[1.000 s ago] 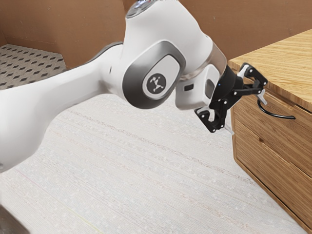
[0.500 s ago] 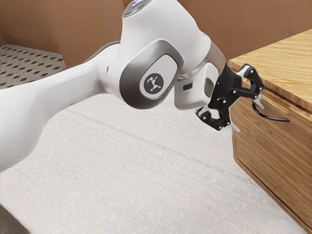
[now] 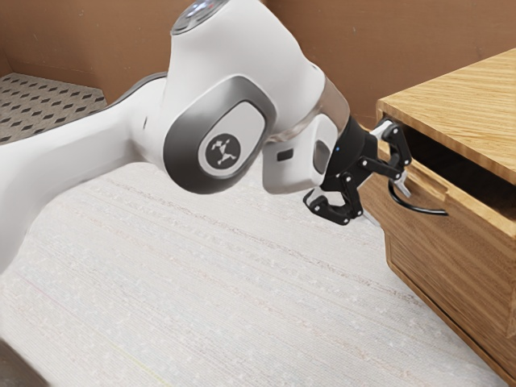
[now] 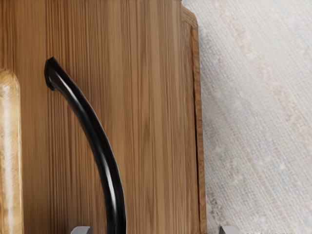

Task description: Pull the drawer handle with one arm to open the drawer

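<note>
Drawer [image 3: 439, 222] is sitting part-open at the exterior view's right, with the wide-open gripper [image 3: 383, 201] hooking, not clamping, its handle [image 3: 419, 210] — mid-pull, I judge, needing a straight outward draw next.

arm [image 3: 218, 121] x1 | hand [image 3: 386, 196] x1 | cab [image 3: 459, 97] x1 | drwr [image 3: 439, 230] x1 | hndl [image 3: 421, 210] x1
</note>
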### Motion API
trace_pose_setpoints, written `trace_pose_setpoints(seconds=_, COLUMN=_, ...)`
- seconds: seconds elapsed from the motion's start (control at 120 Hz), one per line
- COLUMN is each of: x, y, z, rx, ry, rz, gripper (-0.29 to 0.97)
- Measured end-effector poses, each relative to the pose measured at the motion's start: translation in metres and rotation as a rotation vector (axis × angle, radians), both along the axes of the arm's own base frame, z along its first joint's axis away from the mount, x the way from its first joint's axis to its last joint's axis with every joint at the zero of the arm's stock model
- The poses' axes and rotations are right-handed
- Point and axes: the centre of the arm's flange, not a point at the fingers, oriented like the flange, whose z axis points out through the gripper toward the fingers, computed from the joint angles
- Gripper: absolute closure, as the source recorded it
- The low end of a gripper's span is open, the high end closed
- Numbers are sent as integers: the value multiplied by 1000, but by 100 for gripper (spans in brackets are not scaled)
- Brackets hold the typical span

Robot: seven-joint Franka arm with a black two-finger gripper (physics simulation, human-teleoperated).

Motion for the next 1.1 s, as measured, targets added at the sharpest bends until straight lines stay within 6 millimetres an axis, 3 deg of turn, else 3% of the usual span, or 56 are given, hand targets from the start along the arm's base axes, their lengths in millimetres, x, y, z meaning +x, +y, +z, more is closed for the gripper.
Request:
trace_pose_setpoints(seconds=0.508, x=-35, y=5, z=12, rx=9, ry=-2, rz=33, gripper=38)
trace_pose_setpoints(seconds=1.1, x=-54, y=15, z=16, rx=6, ry=88, rz=110, gripper=39)
